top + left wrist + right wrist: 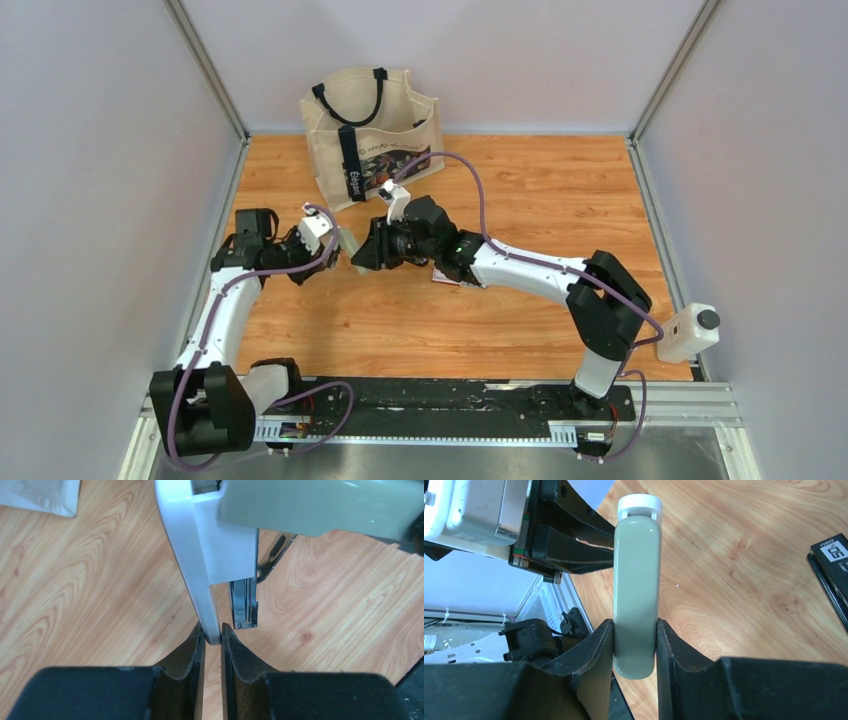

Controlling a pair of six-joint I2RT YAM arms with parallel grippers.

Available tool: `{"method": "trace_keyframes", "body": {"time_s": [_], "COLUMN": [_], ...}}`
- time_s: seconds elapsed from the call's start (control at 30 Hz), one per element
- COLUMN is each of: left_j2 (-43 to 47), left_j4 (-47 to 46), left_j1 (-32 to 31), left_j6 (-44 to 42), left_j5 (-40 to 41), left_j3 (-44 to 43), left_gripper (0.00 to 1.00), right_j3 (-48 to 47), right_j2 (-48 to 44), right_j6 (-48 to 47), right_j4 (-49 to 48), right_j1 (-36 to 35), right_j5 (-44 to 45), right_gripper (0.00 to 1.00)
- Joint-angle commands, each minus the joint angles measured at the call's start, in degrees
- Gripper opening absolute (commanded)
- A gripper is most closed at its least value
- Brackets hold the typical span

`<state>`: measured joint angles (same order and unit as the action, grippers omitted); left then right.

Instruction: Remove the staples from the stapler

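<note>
In the top external view, the left arm (215,310) and the right arm (540,270) are meeting over the left half of the wooden worktop (560,200). The stapler (348,241) is hanging in the air between them, just in front of a beige tote bag (370,125). A red-and-white packet (445,277) is peeking out from under the right arm.

In the left wrist view, the left jaws are pressing together on the thin lower tip of the stapler's white base (212,555), pinching it. The grey-green top (320,505) is angling off to the right, apart from the base. A dark metal rail (245,605) is hanging down beside the base; I cannot tell whether staples are sitting in it.

In the right wrist view, the right jaws are clamping the grey-green top from both sides, with the stapler's white end pointing away from the camera. A black box (831,565) is lying on the worktop at the right edge.
</note>
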<state>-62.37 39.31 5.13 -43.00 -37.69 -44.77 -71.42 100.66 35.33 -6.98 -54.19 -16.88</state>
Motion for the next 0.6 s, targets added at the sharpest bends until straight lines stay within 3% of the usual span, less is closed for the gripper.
{"method": "trace_keyframes", "body": {"time_s": [0.0, 0.23, 0.57], "left_j2": [2.34, 4.45, 3.48], "left_j4": [-4.58, -9.16, -12.67], "left_j1": [-1.17, -6.43, -10.05], "left_j6": [-4.63, -11.83, -17.02], "left_j5": [2.0, 14.03, 22.48], "left_j3": [1.35, 5.14, 5.66], "left_gripper": [0.09, 0.09, 0.09], "right_j3": [1.8, 5.32, 8.13], "right_j2": [-3.98, -5.56, -6.88], "right_j6": [-0.35, -2.46, -4.04], "right_j4": [-2.95, -2.07, -0.75], "right_j1": [-0.21, -0.38, -0.82], "right_j5": [-2.19, -1.66, -0.52], "right_gripper": [0.0, 0.0, 0.0]}}
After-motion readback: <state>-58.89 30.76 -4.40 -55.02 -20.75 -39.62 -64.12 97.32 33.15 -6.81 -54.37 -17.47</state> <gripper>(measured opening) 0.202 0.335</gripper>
